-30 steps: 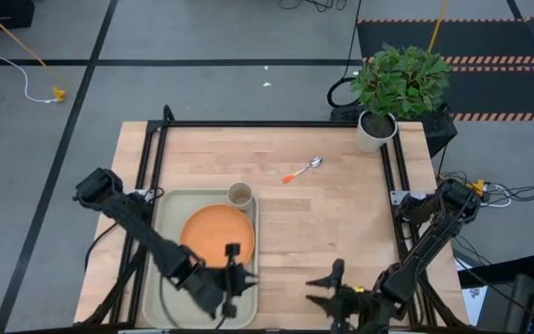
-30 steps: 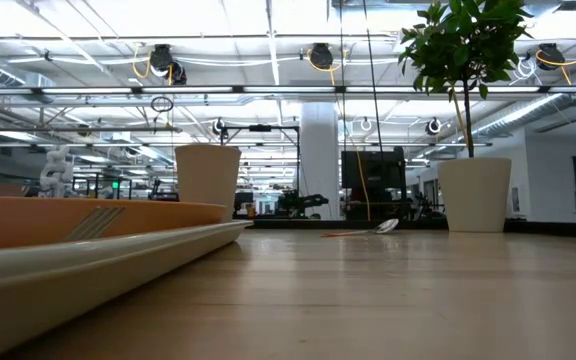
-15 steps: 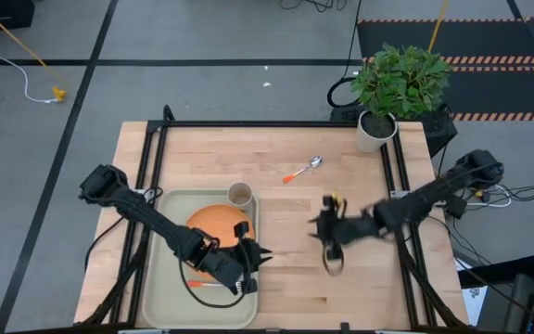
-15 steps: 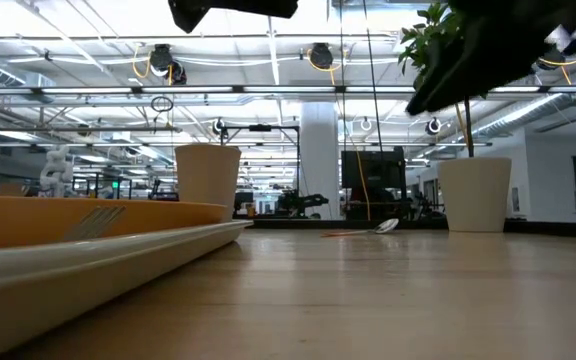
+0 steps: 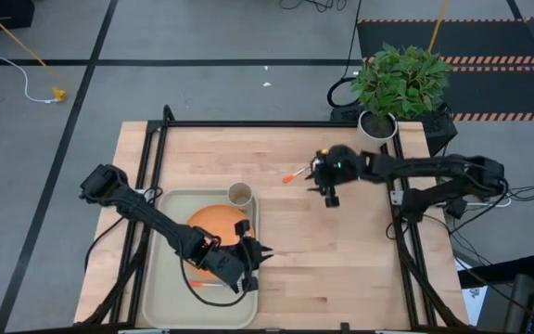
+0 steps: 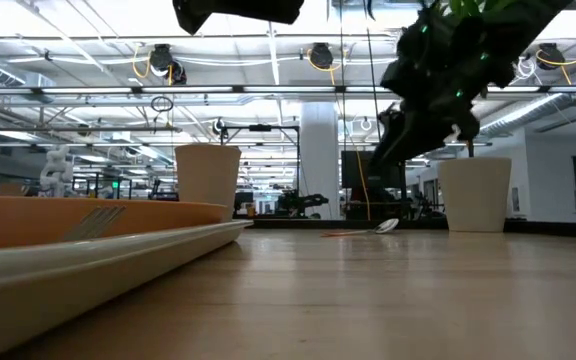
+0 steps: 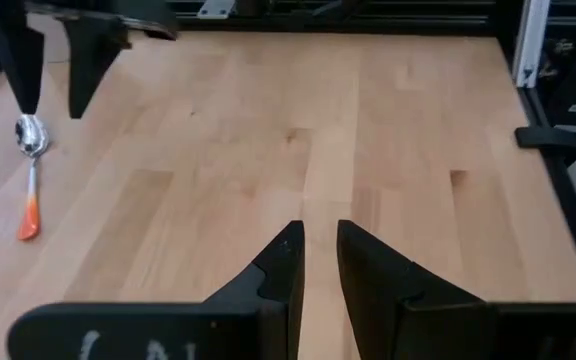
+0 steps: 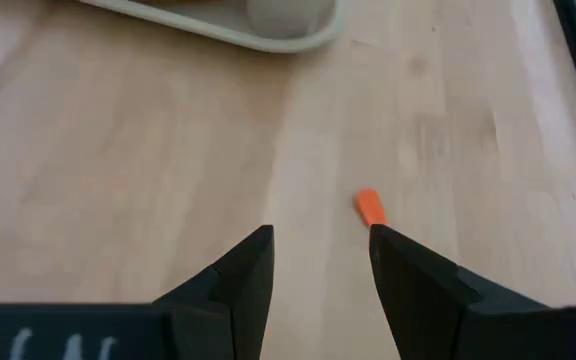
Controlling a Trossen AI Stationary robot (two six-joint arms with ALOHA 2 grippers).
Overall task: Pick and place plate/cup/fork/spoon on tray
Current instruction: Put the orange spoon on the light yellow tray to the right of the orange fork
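Observation:
The orange-handled spoon (image 5: 297, 173) lies flat on the bare wood, far of the tray; it also shows in the left wrist view (image 7: 30, 170). My right gripper (image 5: 321, 181) is open and hangs above the spoon, clear of it (image 6: 398, 135); only the handle's orange tip (image 8: 370, 207) shows ahead of its fingers. The orange plate (image 5: 213, 227) and the tan cup (image 5: 240, 194) sit in the pale tray (image 5: 170, 297). An orange handle (image 5: 197, 283), seemingly the fork's, lies in the tray. My left gripper (image 7: 320, 240) is empty, its fingers a narrow gap apart, over the tray's right rim.
A white pot with a green plant (image 5: 376, 130) stands at the table's far right corner, right of the spoon. Black frame rails (image 5: 151, 167) run along the table's left, right and far sides. Bare wood lies between the tray and the right rail.
My right arm has swung from the table's near right corner toward the far edge and now hangs over the spoon. My left gripper has moved from the tray's near end toward the far and right, turning to point right, then stayed still.

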